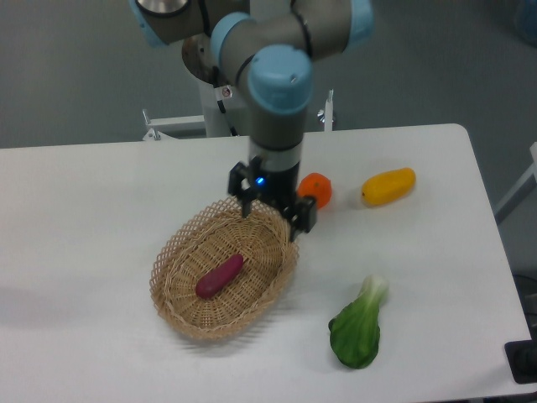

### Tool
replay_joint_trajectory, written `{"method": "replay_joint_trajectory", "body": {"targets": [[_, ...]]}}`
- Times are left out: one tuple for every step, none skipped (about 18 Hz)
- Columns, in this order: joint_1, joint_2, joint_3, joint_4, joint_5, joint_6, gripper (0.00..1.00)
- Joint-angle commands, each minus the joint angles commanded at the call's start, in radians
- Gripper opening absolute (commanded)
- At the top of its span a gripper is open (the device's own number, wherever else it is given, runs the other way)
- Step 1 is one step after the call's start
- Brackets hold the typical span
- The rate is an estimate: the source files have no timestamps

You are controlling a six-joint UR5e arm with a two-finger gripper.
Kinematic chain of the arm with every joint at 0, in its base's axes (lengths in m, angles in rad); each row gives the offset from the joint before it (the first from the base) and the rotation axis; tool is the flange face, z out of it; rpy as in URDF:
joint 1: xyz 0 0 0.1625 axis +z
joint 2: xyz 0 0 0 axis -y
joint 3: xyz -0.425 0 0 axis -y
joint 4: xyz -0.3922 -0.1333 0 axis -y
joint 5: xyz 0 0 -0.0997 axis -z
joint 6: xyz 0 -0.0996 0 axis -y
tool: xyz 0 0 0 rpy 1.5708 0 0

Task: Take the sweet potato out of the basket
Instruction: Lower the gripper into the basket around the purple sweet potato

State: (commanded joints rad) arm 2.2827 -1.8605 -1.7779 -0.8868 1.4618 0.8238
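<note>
Fingers [273, 214] spread, empty, over the basket [180, 243] far rim; sweet potato [220, 275] lies below-left of them on the basket floor; I'd align across its narrow width before descending.

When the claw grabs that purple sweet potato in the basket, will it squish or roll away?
Probably no squishing: the sweet potato looks firm and smooth. Its skin might be a bit slippery, so it could slide between the fingers. It looks long and rounded, so a nudge may roll it sideways, but the basket sides would likely stop it. The claw is open above the basket rim.
</note>
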Motion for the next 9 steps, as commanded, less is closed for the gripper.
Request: {"method": "replay_joint_trajectory", "body": {"targets": [[-0.008,-0.014,0.0,0.002,0.0,-0.002,1.0],[-0.009,-0.019,-0.002,0.005,-0.003,-0.002,1.0],[-0.018,-0.031,-0.002,0.011,-0.005,-0.002,1.0],[-0.029,-0.043,-0.005,0.012,-0.003,0.004,1.0],[-0.035,-0.06,-0.003,0.014,-0.002,0.011,1.0],[-0.038,-0.072,-0.002,0.014,-0.001,0.012,1.0],[-0.043,-0.081,-0.002,0.014,0.0,0.014,1.0],[-0.048,-0.089,-0.002,0.014,0.005,0.017,1.0],[-0.049,-0.092,-0.003,0.014,0.009,0.023,1.0]]}}
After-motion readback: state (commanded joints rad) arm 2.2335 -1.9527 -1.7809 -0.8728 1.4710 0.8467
